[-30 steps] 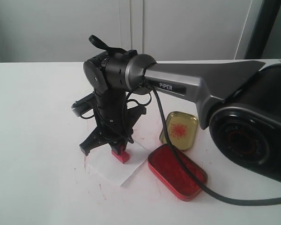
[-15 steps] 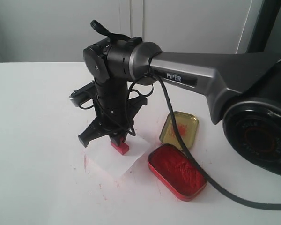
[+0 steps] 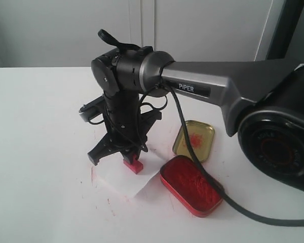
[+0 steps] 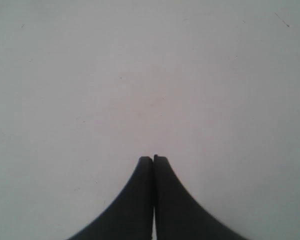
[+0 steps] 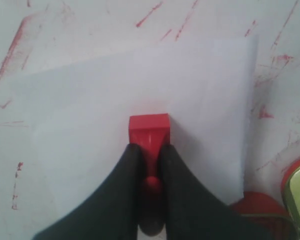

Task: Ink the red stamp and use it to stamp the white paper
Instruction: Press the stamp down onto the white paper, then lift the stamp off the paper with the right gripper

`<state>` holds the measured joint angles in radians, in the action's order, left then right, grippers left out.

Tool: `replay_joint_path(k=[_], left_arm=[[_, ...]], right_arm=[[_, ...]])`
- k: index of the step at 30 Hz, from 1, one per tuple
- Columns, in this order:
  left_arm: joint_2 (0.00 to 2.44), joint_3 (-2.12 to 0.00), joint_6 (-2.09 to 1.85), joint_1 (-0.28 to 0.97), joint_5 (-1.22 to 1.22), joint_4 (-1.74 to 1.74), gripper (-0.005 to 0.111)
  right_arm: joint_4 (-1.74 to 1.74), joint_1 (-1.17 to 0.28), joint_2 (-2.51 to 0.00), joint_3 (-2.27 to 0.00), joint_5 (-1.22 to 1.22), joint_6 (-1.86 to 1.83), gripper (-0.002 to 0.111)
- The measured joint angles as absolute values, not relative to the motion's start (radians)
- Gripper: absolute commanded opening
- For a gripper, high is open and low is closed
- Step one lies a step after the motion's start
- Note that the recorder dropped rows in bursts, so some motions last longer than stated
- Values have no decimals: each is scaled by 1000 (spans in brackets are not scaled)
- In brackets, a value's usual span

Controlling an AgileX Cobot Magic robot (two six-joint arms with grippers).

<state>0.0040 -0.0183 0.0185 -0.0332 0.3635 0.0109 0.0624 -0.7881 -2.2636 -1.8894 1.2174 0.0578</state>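
**A:** Where the right gripper (image 3: 127, 155) points down at the table (image 3: 35, 126), what sits between its jaws?

**B:** The red stamp (image 3: 133, 164). It is clamped by its narrow handle, the jaws drawn in close on either side, square base downward.

**A:** And where does that put the stamp?

**B:** Over the white paper (image 3: 119, 178), well inside the sheet's edges. The wrist view shows it plainly: stamp (image 5: 149, 127) ahead of the right gripper (image 5: 150, 150), paper (image 5: 90, 110) spread all round it. Whether the base meets the sheet, I cannot tell.

**A:** What lies nearby?

**B:** An open ink tin (image 3: 191, 185), roughly rectangular and red inside, just beside the paper's right corner. Behind it is the gold lid (image 3: 194, 140), flecked with red. Red smears (image 3: 92, 174) mark the table around the sheet.

**A:** The other arm?

**B:** Only its own camera shows the left gripper (image 4: 153, 159) — jaws pressed together, nothing between them, over bare white surface.
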Motion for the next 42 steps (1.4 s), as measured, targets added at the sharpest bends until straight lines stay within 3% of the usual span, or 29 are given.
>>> replay_joint_path(k=[24,42], left_arm=[[4,-18,18,-33,363,11,0],[4,-18,18,-33,363,11,0]], right_arm=[[54,-777,-2243,-1887,1218,85,0],[-334,-520,-2240,-1887,1127,-16,0]])
